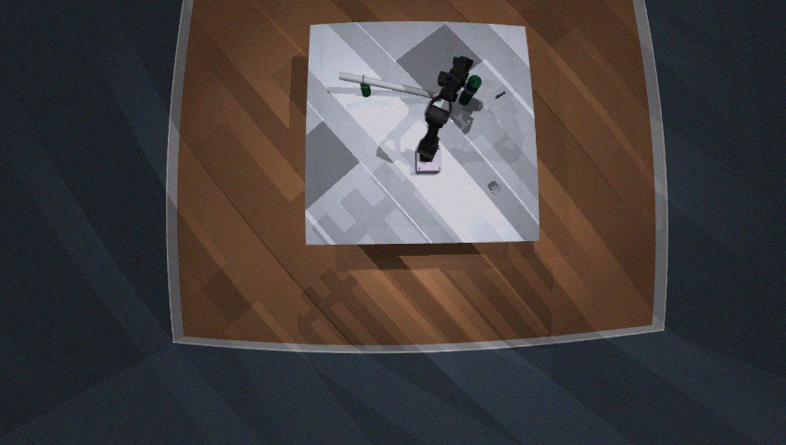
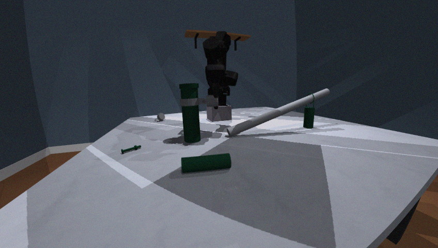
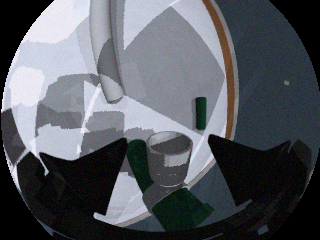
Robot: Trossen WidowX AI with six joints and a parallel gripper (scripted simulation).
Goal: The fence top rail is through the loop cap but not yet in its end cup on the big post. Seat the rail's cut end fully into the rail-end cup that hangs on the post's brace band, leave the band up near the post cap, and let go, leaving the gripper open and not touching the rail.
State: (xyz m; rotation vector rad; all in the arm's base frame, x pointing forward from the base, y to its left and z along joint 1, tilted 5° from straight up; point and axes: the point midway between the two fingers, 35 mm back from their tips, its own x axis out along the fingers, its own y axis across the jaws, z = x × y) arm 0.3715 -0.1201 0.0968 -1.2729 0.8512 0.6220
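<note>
The pale rail (image 1: pixel 386 84) (image 2: pixel 264 118) (image 3: pixel 101 30) slopes through the wire loop (image 2: pixel 313 98) above the short green post (image 1: pixel 365 89) (image 2: pixel 309 117). Its lower end is down at the table, outside the cup and apart from it. The grey rail-end cup (image 2: pixel 212 101) (image 3: pixel 170 167) sticks out sideways from the brace band (image 2: pixel 189 102), which sits high on the big green post (image 1: pixel 470 91) (image 2: pixel 191 122) (image 3: pixel 137 160), a little below its cap. My gripper (image 3: pixel 168 140) is open and empty. In the wrist view the cup's mouth shows between the fingertips. Whether they touch it cannot be told.
A green cylinder (image 2: pixel 205 163) (image 3: pixel 201 113) lies on its side in front of the big post. A small green bolt (image 1: pixel 500 95) (image 2: pixel 131 149) lies to the left of the post. A small grey fitting (image 1: pixel 494 187) (image 2: pixel 160 117) lies towards the rear. A wooden shelf (image 2: pixel 202 33) is on the wall.
</note>
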